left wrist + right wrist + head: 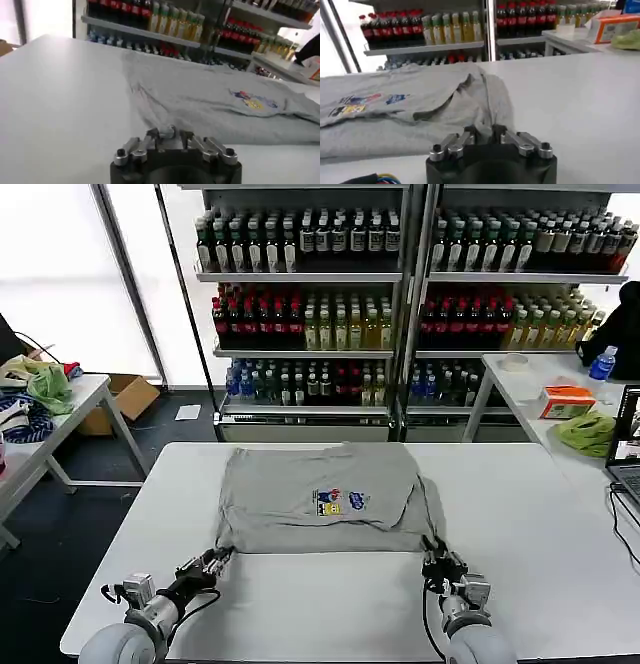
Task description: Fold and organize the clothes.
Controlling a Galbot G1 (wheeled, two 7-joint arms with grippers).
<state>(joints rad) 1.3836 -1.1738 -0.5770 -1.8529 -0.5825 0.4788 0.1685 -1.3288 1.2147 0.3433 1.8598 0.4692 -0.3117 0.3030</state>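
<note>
On the white table (pixel 300 604) in the head view, a light grey shirt (pixel 320 494) is lying partly folded, its multicoloured chest print (pixel 340 502) facing up near the middle. The left gripper (pixel 218 558) is sitting at the shirt's near left corner, its fingers drawn together on the hem. The right gripper (pixel 433 552) is sitting at the near right corner, likewise pinching the cloth edge. Behind the table, shelves of bottled drinks (pixel 400 294) are standing in rows, and side tables are flanking the scene, the left one carrying a green cloth (pixel 48 387), the right one an orange box (pixel 566 401).

Moving to the left wrist view, the left gripper (pixel 169 132) is closing narrowly on the grey shirt's (pixel 210 107) nearest edge, with the fabric running away from the fingertips across the table (pixel 55 100). The chest print (pixel 252 99) is showing farther along the cloth.

Turning to the right wrist view, the right gripper (pixel 485 131) is clamping a fold of the shirt (pixel 405 105) between its narrowed fingers, where the cloth is bunching into a ridge. The print (pixel 365 101) is lying toward the far side of the garment, and the bare table (pixel 580 95) is stretching away beside it.
</note>
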